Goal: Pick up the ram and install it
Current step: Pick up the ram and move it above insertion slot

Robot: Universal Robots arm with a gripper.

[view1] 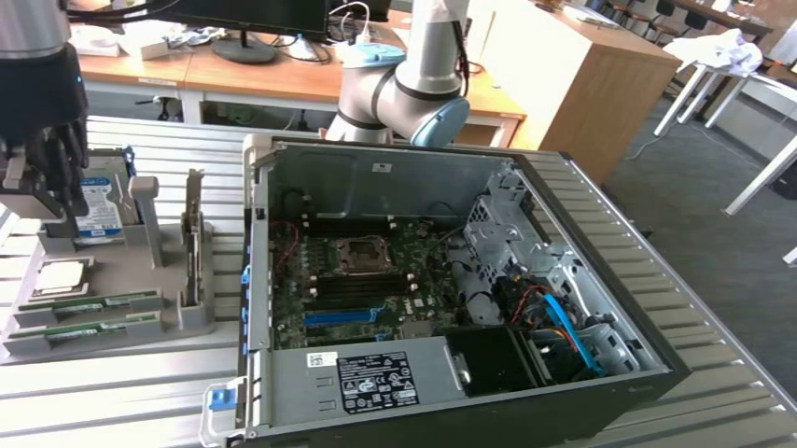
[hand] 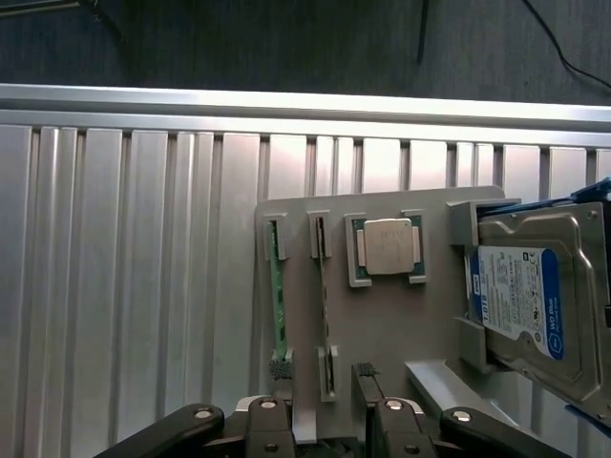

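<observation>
- Slatted aluminium table (view1: 112, 401), ribbed and dull silver. Office desks stand behind it, at 12 o'clock in the exterior view.
- A grey plastic holder tray (hand: 382, 329) sits on the slats. The open PC case (view1: 498, 187) stands at 3 o'clock of it in the exterior view, with the motherboard (view1: 361, 280) exposed and a blue slot (view1: 339, 317) showing.
- 1 arm, with its dark gripper (hand: 323, 374) hanging over the tray. The jaws stand part open and grip nothing.
- Task piece, the ram (hand: 278, 296): a slim green board, flat and rigid, held on edge in a notched cradle of the tray and not yet lifted. A 2nd stick (hand: 324, 286) lies parallel just beside it, seen edge-on as a thin line.
- Key relation: in the exterior view both sticks lie at about 6 o'clock from the gripper, below it, with their long axis roughly 9-to-3.
- In the wrist view that axis runs straight away from the fingers, so by my reading the jaws are set to close across a stick's thin faces.
- One fingertip (hand: 280, 367) overlaps the near end of the ram, and the 2nd stick lines up between the fingers. I cannot tell which of the 2 is aimed at.
- Also on the tray:
  - a square metal-capped processor (hand: 388, 246), matte silver;
  - a boxy hard drive (hand: 525, 305) with a blue-white label;
  - a tall expansion card (view1: 193, 233) standing upright.
</observation>
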